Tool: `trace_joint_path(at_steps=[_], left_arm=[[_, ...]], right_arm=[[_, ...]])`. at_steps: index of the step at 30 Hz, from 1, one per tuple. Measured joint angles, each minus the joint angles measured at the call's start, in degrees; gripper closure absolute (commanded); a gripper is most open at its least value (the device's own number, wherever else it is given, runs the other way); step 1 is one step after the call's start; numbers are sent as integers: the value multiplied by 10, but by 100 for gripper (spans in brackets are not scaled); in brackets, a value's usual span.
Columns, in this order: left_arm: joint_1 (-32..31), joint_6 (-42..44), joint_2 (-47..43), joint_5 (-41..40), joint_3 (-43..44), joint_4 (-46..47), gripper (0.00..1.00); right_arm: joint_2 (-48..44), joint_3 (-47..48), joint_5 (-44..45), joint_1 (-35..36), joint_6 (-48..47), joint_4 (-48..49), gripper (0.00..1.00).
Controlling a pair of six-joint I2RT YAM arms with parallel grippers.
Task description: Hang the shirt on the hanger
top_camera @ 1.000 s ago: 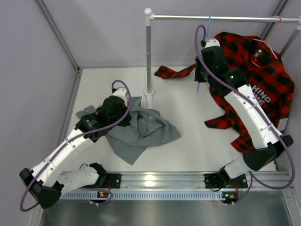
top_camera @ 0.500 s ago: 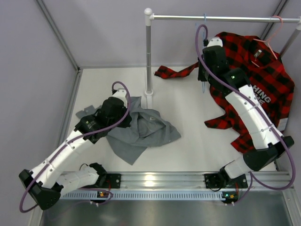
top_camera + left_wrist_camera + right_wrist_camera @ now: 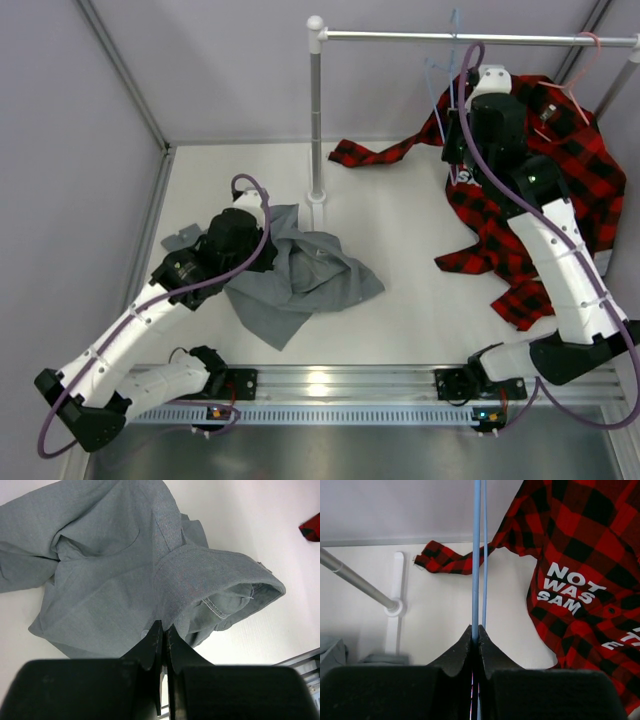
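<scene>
The right gripper (image 3: 476, 632) is clamped on the hanger (image 3: 477, 555). One thin blue wire is pinched between its fingertips and runs straight away from them; another passes behind them. The right arm is reached far forward and raised toward the rail (image 3: 500, 39), above the plaid shirt (image 3: 570, 160). The hanger's long axis is held roughly upright, with its hook up at the rail, though whether it is hooked over cannot be told. The left gripper (image 3: 162, 630) is closed tight on a raised fold of the shirt (image 3: 110, 565), with the left arm stretched low across the table (image 3: 410, 250). The shirt is crumpled on the table near the post (image 3: 316, 120), well apart from the hanger.
</scene>
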Motion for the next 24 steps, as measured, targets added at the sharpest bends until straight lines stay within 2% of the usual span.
trace_joint_path(at_steps=[14, 20, 24], left_arm=[[0, -17, 0, -22, 0, 14, 100], [0, -31, 16, -45, 0, 34, 100], [3, -37, 55, -60, 17, 39, 100]], right_arm=[[-62, -31, -63, -8, -37, 64, 100], [-110, -84, -106, -10, -39, 68, 100], [-173, -153, -180, -10, -40, 65, 100]])
